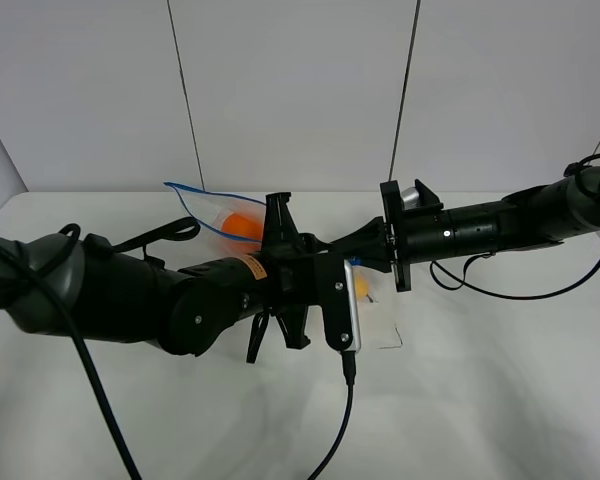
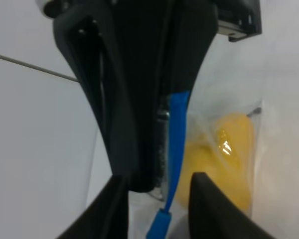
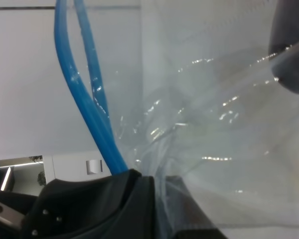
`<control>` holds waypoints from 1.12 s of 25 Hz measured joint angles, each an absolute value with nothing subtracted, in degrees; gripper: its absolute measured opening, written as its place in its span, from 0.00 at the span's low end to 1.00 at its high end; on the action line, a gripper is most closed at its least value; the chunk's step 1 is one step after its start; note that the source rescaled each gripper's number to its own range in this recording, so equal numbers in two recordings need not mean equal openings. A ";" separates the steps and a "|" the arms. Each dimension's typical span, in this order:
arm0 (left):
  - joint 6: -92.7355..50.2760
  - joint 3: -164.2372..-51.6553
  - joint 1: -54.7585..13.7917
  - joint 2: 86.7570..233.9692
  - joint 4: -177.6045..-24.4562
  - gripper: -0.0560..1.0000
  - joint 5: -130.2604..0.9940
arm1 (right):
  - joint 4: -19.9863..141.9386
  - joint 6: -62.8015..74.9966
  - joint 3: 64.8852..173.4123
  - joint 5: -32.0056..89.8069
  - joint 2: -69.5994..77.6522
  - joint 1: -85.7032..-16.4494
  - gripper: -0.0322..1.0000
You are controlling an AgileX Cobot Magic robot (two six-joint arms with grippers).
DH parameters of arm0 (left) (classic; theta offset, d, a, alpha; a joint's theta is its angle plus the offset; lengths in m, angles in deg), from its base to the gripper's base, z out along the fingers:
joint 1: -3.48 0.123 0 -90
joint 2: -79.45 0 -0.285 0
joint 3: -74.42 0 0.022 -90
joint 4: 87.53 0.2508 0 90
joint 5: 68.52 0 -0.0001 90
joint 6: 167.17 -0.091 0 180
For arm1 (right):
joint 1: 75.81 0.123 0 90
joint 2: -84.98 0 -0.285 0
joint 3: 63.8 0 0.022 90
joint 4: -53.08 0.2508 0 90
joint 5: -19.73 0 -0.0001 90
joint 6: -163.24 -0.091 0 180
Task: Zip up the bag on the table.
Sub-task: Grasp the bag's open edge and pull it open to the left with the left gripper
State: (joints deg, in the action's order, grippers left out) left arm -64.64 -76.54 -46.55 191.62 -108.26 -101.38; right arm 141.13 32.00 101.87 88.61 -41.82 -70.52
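Note:
The bag point(image 1: 212, 212), clear crinkly plastic, lies at the middle of the white table point(image 1: 480, 400), mostly hidden behind my two arms. Its blue zip strip point(image 1: 185, 188) shows at the far left. An orange point(image 1: 242, 225) and a yellow pear point(image 1: 361, 290) show through the plastic. My right gripper point(image 3: 157, 199) is shut on the bag's edge, where the two blue strips point(image 3: 84, 99) meet. In the left wrist view my left gripper point(image 2: 159, 186) is open, with a finger point(image 2: 209, 204) on each side of the zip strip point(image 2: 177, 139), just below the right gripper. The pear point(image 2: 229, 149) lies beside the strip.
My left arm point(image 1: 160, 300) lies across the front left of the table, and its cable point(image 1: 345, 420) trails to the near edge. The right arm point(image 1: 500, 225) comes in from the right with a looping cable. Grey wall panels stand behind the table.

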 joint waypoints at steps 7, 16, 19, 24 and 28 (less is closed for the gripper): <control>-64.62 -75.58 -46.55 190.55 -108.31 0.36 -101.58 | 141.13 32.00 101.87 88.66 -41.82 -70.52 0.03; -64.62 -74.04 -46.55 189.89 -108.26 0.36 -102.11 | 141.13 32.00 101.87 88.66 -41.82 -70.52 0.03; -64.62 -74.04 -46.55 189.89 -108.26 0.32 -102.27 | 141.13 32.00 101.87 88.66 -41.82 -70.52 0.03; -64.44 -74.04 -46.55 189.89 -108.26 0.08 -102.45 | 141.13 32.00 101.87 88.66 -41.82 -70.52 0.03; -64.44 -74.01 -46.55 189.89 -108.26 0.05 -102.45 | 141.23 32.00 101.87 88.66 -41.82 -70.52 0.03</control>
State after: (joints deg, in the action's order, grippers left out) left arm -64.44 -74.01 -46.55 189.89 -108.26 -102.45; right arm 141.23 32.00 101.87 88.66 -41.82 -70.52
